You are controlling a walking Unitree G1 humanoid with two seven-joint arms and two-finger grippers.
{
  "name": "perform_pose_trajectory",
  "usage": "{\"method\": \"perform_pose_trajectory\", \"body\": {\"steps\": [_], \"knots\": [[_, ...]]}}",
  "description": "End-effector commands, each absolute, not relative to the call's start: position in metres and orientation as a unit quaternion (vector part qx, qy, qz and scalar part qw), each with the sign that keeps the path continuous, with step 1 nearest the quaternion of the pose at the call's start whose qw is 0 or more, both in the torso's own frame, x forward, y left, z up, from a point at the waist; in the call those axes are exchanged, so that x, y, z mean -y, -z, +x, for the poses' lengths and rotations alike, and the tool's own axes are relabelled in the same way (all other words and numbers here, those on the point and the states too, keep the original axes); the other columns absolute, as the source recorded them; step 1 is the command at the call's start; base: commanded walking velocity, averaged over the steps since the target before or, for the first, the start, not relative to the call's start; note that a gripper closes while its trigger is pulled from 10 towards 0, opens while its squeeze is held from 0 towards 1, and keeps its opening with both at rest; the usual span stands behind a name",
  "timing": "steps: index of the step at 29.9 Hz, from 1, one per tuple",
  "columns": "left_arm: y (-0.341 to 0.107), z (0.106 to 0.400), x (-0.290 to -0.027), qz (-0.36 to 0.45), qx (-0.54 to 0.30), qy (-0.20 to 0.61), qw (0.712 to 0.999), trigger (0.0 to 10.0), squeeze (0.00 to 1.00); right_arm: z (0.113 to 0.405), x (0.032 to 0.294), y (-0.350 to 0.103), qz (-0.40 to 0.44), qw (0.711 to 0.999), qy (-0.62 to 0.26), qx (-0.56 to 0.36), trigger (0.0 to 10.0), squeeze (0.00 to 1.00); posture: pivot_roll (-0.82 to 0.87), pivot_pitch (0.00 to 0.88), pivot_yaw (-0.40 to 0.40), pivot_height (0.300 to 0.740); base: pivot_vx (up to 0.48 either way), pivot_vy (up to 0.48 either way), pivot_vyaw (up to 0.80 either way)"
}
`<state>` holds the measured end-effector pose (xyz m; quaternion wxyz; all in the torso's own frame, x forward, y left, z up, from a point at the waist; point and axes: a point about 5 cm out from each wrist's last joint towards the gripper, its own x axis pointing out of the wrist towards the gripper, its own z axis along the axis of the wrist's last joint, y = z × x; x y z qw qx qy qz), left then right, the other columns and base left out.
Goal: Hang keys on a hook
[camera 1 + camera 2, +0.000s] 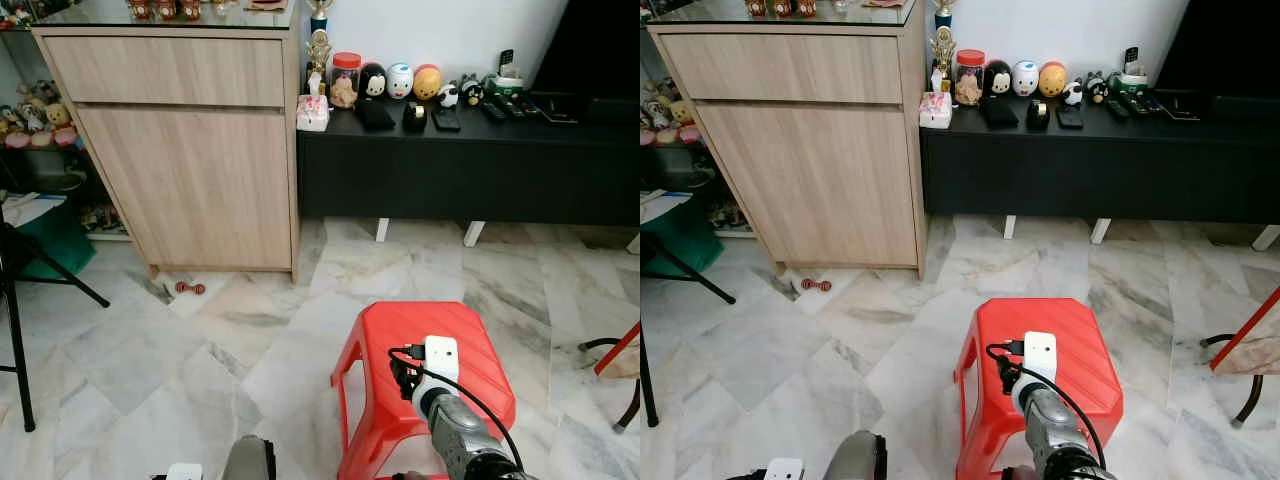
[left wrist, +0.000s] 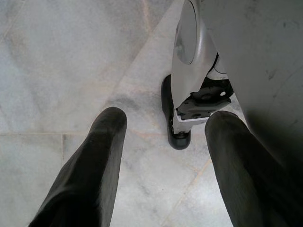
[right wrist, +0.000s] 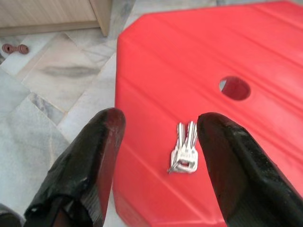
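My right pincer hovers over the red plastic stool, its two black fingers spread wide; a small bunch of silver keys lies flat on the seat between the fingertips, closer to one, touching neither. The seat's round hole sits just beyond. My left pincer hangs low, fingers apart, over the marble floor beside my own foot.

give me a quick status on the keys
Right end effector open over red stool. Keys flat on stool, ungrasped. Left end effector open, idle. Nothing blocking.
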<state>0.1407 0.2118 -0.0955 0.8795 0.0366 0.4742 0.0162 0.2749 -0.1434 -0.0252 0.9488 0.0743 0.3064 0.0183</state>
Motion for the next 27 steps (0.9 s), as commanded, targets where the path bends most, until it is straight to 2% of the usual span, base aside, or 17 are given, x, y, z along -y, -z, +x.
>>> {"method": "perform_pose_trajectory", "body": {"steps": [1,4,5,25,27], "knots": [[0.098,0.138,-0.201,0.033,-0.482,0.005,0.876,10.0,0.00,0.276,0.147,0.023,0.063,0.953,-0.016,-0.296,10.0,0.00,0.10,0.000,-0.071,0.633,0.000,0.000,0.00],[0.099,0.138,-0.201,0.033,-0.482,0.006,0.875,10.0,0.00,0.273,0.150,0.025,0.061,0.953,-0.008,-0.297,10.0,0.00,0.10,0.000,-0.071,0.633,0.250,0.000,0.80],[0.099,0.137,-0.202,0.033,-0.483,0.006,0.875,10.0,0.00,0.270,0.154,0.028,0.084,0.951,0.013,-0.298,10.0,0.00,0.10,0.000,-0.072,0.633,0.270,0.000,0.00],[0.098,0.138,-0.201,0.027,-0.482,0.004,0.876,10.0,0.00,0.267,0.158,0.031,0.076,0.948,0.022,-0.309,10.0,0.00,0.11,0.000,-0.074,0.633,0.311,0.000,0.00],[0.098,0.138,-0.201,0.029,-0.481,0.003,0.876,10.0,0.00,0.267,0.157,0.031,0.078,0.948,0.021,-0.307,10.0,0.00,0.11,0.000,-0.074,0.633,0.000,0.000,0.00]]}}
